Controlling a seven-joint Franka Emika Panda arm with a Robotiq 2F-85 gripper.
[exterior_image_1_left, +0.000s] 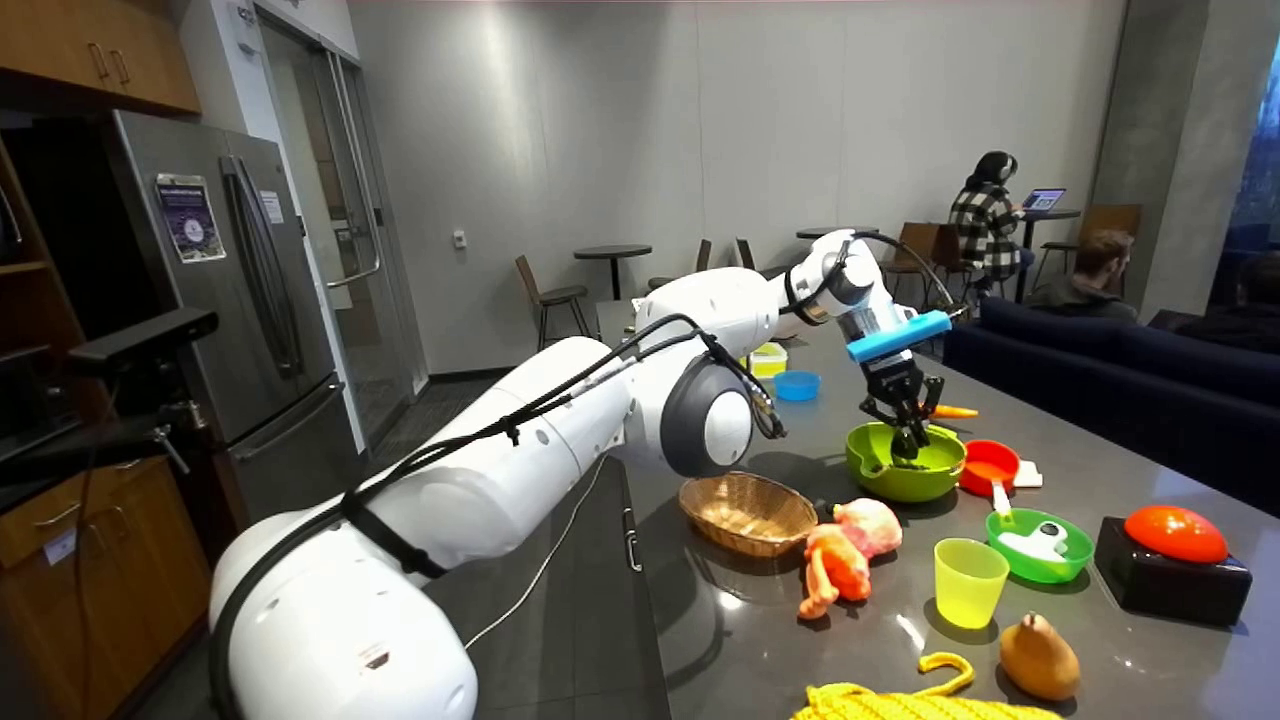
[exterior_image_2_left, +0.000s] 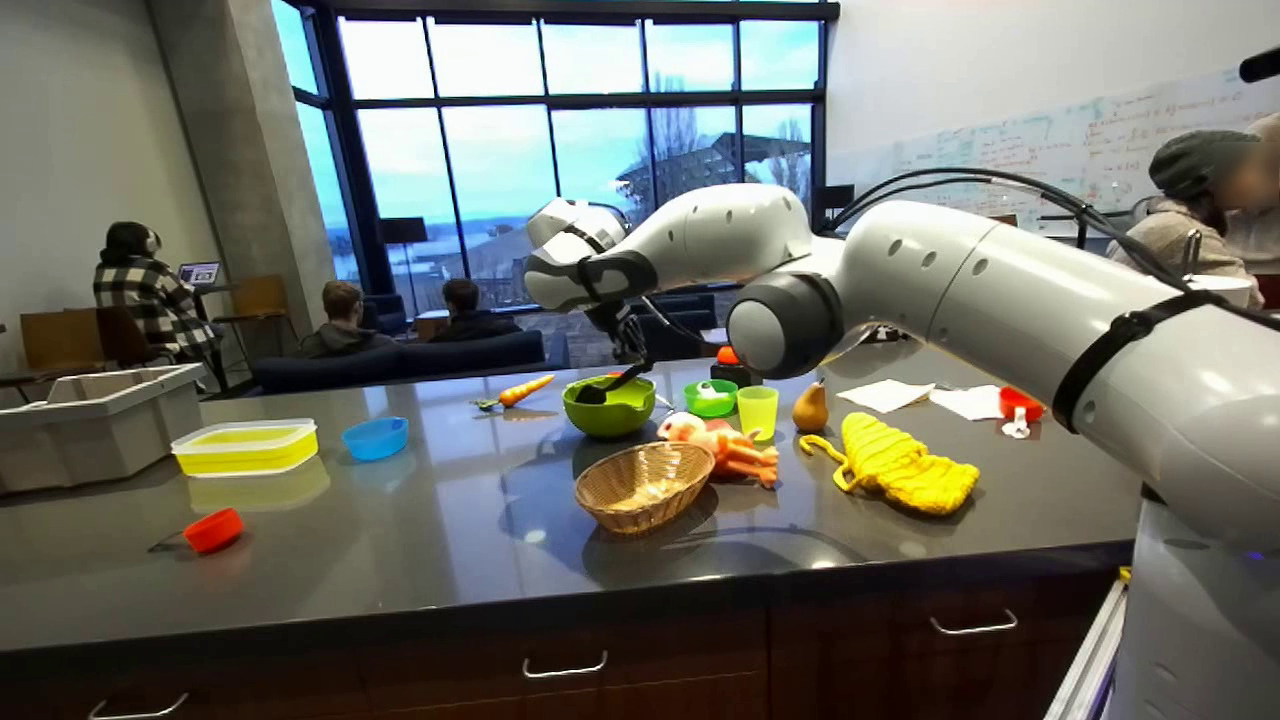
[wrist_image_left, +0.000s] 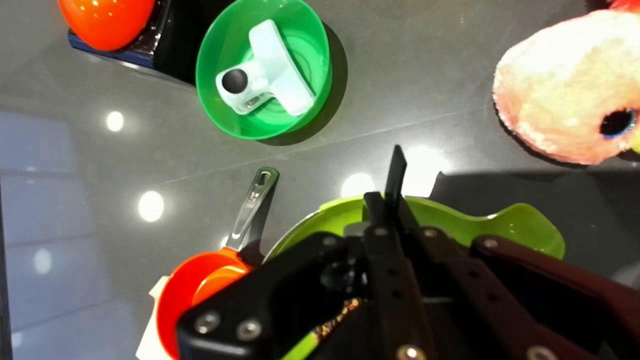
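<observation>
Closest to the wrist camera, my gripper (wrist_image_left: 391, 210) is pinched tight on the thin handle of a black utensil (wrist_image_left: 396, 172), its flat end poking out between the jaws over the rim of a lime bowl (wrist_image_left: 532, 229). In an exterior view I see the utensil's dark head (exterior_image_2_left: 592, 394) within that bowl; whether it touches the bottom, I cannot tell. Just beside the bowl sits a red measuring cup (wrist_image_left: 182, 287); a green bowl (wrist_image_left: 213, 95) with a white clip (wrist_image_left: 280, 75) in it stands near, as does a pink plush toy (wrist_image_left: 555, 85)
</observation>
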